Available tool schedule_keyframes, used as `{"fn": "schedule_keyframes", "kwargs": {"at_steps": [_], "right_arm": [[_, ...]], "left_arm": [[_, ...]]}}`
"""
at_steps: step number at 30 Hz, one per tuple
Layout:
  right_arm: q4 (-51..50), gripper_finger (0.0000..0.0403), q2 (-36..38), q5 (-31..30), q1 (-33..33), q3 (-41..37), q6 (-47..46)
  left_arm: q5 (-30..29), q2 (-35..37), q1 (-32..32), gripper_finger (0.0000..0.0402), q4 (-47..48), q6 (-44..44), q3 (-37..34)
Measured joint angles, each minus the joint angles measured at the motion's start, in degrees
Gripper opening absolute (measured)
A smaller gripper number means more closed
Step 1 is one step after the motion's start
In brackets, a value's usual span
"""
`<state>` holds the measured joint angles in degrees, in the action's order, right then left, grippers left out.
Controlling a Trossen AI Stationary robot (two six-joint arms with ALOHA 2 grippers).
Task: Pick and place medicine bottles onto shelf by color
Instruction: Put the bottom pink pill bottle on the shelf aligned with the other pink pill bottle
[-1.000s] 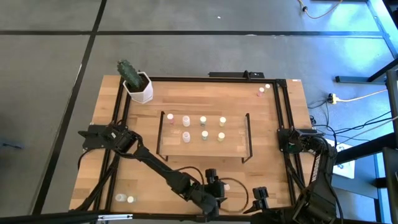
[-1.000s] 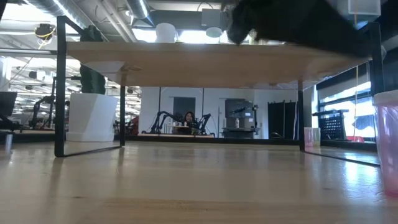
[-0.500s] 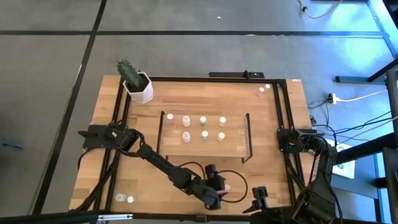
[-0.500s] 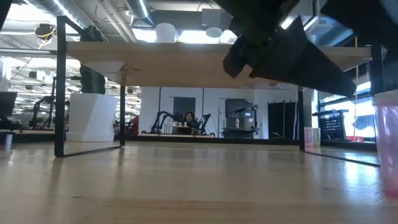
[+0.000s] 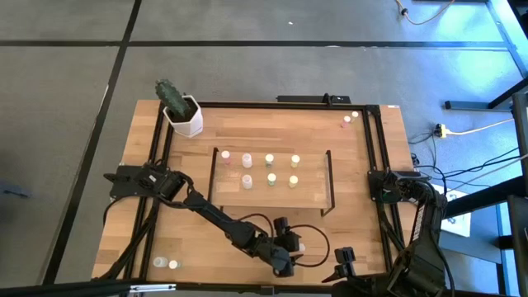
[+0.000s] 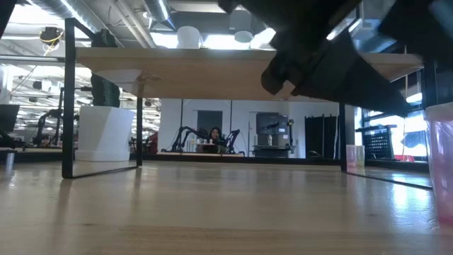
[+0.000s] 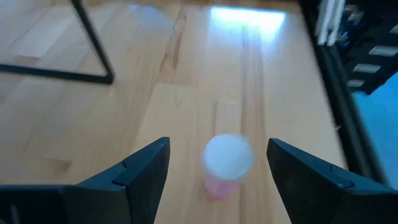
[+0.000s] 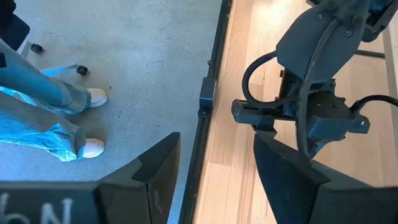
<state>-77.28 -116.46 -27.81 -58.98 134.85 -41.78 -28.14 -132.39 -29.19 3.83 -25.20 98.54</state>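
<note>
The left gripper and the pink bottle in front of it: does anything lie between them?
No. In the left wrist view only bare table separates the open left gripper from the pink bottle, which stands between the fingertips.

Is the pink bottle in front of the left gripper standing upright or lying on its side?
Upright: in the left wrist view the pink bottle shows its round pale cap on top, between the open left gripper fingers, not yet gripped.

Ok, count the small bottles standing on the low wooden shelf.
7, in rows of four and three on the light-wood shelf: back row pink, whitish-pink, pale green, yellow; front row pink, pale green, yellow. None seems hidden from above.
</note>
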Motion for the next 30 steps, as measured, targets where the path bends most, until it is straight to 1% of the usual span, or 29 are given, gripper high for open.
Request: {"fn": "schedule_keyframes", "kwargs": {"at_steps": [17, 25, 30], "right_arm": [[0.3, 0.0207, 0.0, 0.0, 0.0, 0.0, 0.1], [0.4, 0.0207, 0.0, 0.0, 0.0, 0.0, 0.0], [0.4, 0.0207, 0.0, 0.0, 0.0, 0.0, 0.0]], "left_arm": [[0.6, -1.1, 0.4, 0.0263, -0.3, 0.4, 0.0], [0.2, -2.3, 0.4, 0.0263, -2.5, 0.3, 0.0], [0.2, -2.5, 0.4, 0.0250, -2.7, 0.3, 0.0]]}}
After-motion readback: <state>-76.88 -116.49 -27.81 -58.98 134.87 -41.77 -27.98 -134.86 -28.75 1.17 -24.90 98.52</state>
